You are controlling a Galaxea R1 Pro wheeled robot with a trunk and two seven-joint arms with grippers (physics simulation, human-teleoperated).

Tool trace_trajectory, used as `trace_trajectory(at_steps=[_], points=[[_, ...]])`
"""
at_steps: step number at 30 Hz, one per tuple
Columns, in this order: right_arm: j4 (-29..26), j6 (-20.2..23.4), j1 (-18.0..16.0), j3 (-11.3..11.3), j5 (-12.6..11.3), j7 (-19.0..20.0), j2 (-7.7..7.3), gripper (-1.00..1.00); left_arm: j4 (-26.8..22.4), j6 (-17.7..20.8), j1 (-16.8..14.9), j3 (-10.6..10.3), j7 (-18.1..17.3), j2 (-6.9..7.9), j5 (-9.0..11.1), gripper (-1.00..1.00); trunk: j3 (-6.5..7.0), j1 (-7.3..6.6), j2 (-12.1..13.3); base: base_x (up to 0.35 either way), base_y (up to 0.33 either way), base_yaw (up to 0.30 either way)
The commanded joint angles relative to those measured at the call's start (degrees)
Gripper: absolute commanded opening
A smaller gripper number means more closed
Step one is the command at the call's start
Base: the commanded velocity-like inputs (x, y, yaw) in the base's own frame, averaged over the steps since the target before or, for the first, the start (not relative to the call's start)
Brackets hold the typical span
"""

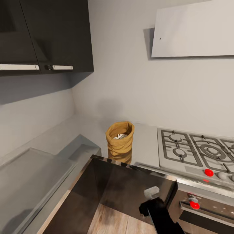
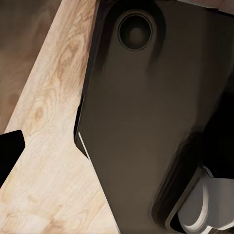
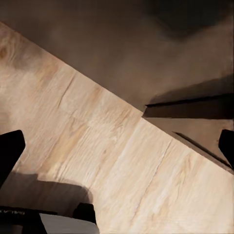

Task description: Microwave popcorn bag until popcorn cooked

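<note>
The popcorn bag (image 1: 120, 143), a mustard-tan wrinkly sack, stands upright on the grey countertop (image 1: 148, 143) near the wall corner, just left of the hob. Pale popcorn (image 1: 120, 136) kernels show in its open top. The microwave is out of view. My right arm (image 1: 160, 213) hangs low in front of the dark cabinet front, well below and short of the bag. In the right wrist view my right gripper (image 3: 117, 148) is open over wood floor, with nothing between its fingers. In the left wrist view my left gripper (image 2: 117, 146) has one black fingertip (image 2: 9, 151) at the frame's edge, so it is open and empty.
A steel gas hob (image 1: 198, 149) with grey grates and red knobs lies right of the bag. Above it hangs a white slab hood (image 1: 195, 31). Dark wall cabinets (image 1: 48, 35) sit at the upper left. The worktop runs on along the left wall (image 1: 32, 169). My dark base (image 2: 146, 122) is over light wood floor.
</note>
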Motion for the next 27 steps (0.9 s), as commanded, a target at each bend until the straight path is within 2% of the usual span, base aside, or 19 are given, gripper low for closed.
trace_trajectory(at_steps=[1,4,7,8,11,13,18,20,22,27], points=[[-4.9,3.08,-0.02,1.28,0.48,0.91,0.09,1.0,0.0,-0.1,-0.02,0.02,0.02,0.0,0.23,1.0,-0.07,0.01,-0.04,0.0,0.0,0.0],[-12.0,6.95,0.13,2.68,0.63,1.41,0.23,1.0,0.0,-0.1,-0.02,0.02,0.03,0.0,0.23,1.0,-0.07,0.01,-0.04,0.0,0.0,0.0],[-14.23,6.95,-0.45,4.7,0.72,1.51,0.25,1.0,0.0,-0.1,-0.02,0.02,0.03,0.0,0.23,1.0,-0.07,0.01,-0.04,0.0,0.0,0.0],[-14.59,6.95,-1.79,5.15,0.74,1.48,0.29,1.0,0.0,-0.1,-0.02,0.02,0.03,0.02,0.23,1.0,-0.07,0.01,-0.04,0.0,0.0,0.0],[-14.8,6.95,-8.06,5.52,0.54,1.46,0.46,1.0,0.0,-0.1,-0.02,0.02,0.03,0.0,0.23,1.0,-0.07,0.01,-0.04,0.0,0.0,0.0],[-14.62,6.95,-15.52,5.35,0.18,1.46,0.69,1.0,0.0,-0.1,-0.02,0.03,0.03,0.0,0.23,1.0,-0.07,0.01,-0.04,0.0,0.0,0.0],[-13.32,6.95,-27.34,5.0,-0.14,1.31,0.79,1.0,0.0,-0.1,-0.02,0.02,0.03,0.0,0.23,1.0,-0.07,0.01,-0.04,0.0,0.0,0.0],[-11.59,6.95,-30.72,4.17,-0.18,1.26,0.85,1.0,0.0,-0.1,-0.02,0.02,0.03,0.0,0.23,1.0,-0.07,0.01,-0.04,0.0,0.0,0.0],[-7.34,6.95,-35.21,2.75,-0.17,1.11,1.26,1.0,0.0,-0.1,-0.02,0.02,0.03,0.0,0.25,1.0,-0.07,0.01,-0.04,0.0,0.0,0.0],[-1.51,6.95,-40.66,-0.71,-0.08,0.96,2.03,1.0,0.0,-0.1,-0.02,0.02,0.03,0.0,0.24,1.0,-0.07,0.01,-0.04,0.0,0.0,0.0]])
